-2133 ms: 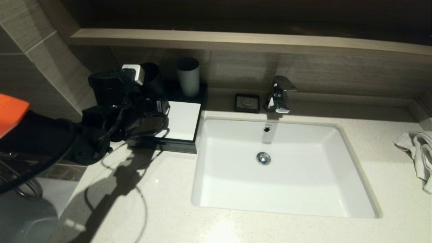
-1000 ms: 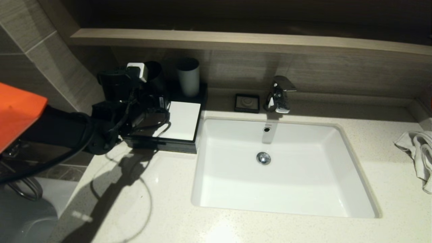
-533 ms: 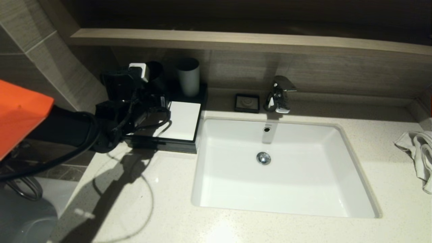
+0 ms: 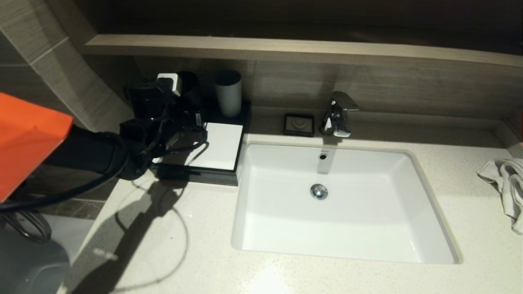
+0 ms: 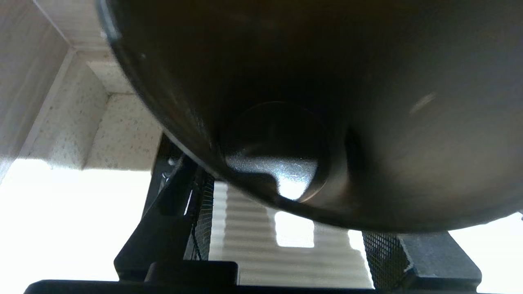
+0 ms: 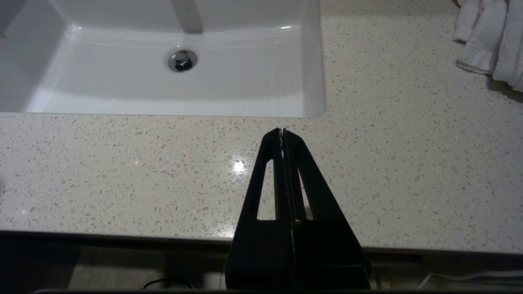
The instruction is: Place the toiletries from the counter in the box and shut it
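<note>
The flat black box (image 4: 222,147) with its white top panel stands on the cream speckled counter (image 4: 196,228), left of the sink; its front drawer looks pushed in. No sachets show in any view. My left gripper (image 4: 186,122) hovers over the box's back left part, right at the black cup (image 4: 188,92). In the left wrist view the black cup (image 5: 310,102) fills most of the picture and hides the fingertips; the fingers (image 5: 171,228) stand wide apart over the white panel (image 5: 245,245). My right gripper (image 6: 282,132) is shut and empty over the counter's front edge.
A grey cup (image 4: 228,93) stands on the box beside the black cup. The white sink (image 4: 339,204) lies at the centre, with a faucet (image 4: 338,114) and a small black soap dish (image 4: 299,124) behind it. A crumpled towel (image 4: 506,183) lies at the right.
My left arm has moved forward over the box, closer to the black cup. The box, the cups and the right gripper have not moved.
</note>
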You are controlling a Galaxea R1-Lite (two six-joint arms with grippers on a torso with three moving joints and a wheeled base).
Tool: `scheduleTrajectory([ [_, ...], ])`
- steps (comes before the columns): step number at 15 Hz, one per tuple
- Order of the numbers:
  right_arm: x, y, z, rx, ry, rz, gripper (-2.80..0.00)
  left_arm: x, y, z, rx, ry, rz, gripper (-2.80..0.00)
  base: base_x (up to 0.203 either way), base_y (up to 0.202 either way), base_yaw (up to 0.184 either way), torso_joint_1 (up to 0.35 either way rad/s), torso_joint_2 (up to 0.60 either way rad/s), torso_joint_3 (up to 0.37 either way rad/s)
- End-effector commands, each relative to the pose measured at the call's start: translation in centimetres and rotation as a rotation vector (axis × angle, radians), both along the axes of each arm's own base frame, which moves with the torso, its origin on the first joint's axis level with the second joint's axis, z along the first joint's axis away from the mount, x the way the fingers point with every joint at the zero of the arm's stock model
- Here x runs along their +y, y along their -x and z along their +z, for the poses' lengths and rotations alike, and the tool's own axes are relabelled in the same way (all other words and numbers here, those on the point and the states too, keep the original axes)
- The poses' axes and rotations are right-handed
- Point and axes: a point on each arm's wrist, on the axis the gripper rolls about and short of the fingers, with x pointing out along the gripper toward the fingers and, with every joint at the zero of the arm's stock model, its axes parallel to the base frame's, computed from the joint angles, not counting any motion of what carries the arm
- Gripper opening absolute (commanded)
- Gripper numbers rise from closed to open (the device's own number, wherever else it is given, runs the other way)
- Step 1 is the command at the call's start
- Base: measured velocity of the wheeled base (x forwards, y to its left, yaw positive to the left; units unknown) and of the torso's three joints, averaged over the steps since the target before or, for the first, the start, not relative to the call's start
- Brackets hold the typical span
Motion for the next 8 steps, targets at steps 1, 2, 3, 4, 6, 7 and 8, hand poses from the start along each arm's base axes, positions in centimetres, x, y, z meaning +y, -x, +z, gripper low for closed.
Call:
scheduleTrajectory([
  [1,0.0,0.0,0.0,0.0,-0.001,0.0,-2.8,0.19,-0.45,0.04,-0.009,0.003,0.009,-2.8,0.0,0.0,0.0,0.0,0.0,0.0],
  [2,0.0,0.0,0.0,0.0,-0.001,0.0,-2.8,0.16,-0.58,0.08,-0.009,0.003,0.009,-2.8,0.0,0.0,0.0,0.0,0.0,0.0],
  [3,0.0,0.0,0.0,0.0,-0.001,0.0,-2.8,0.14,-0.62,0.12,-0.006,0.002,0.008,-2.8,0.0,0.0,0.0,0.0,0.0,0.0],
  [4,0.0,0.0,0.0,0.0,-0.001,0.0,-2.8,0.12,-0.68,0.11,-0.006,0.002,0.008,-2.8,0.0,0.0,0.0,0.0,0.0,0.0],
  [6,0.0,0.0,0.0,0.0,-0.001,0.0,-2.8,0.08,-0.82,0.27,-0.012,0.003,0.008,-2.8,0.0,0.0,0.0,0.0,0.0,0.0],
  [7,0.0,0.0,0.0,0.0,-0.001,0.0,-2.8,0.06,-0.84,0.27,-0.013,0.004,0.007,-2.8,0.0,0.0,0.0,0.0,0.0,0.0],
  [8,0.0,0.0,0.0,0.0,-0.001,0.0,-2.8,0.0,-0.88,0.17,-0.01,0.003,0.006,-2.8,0.0,0.0,0.0,0.0,0.0,0.0],
])
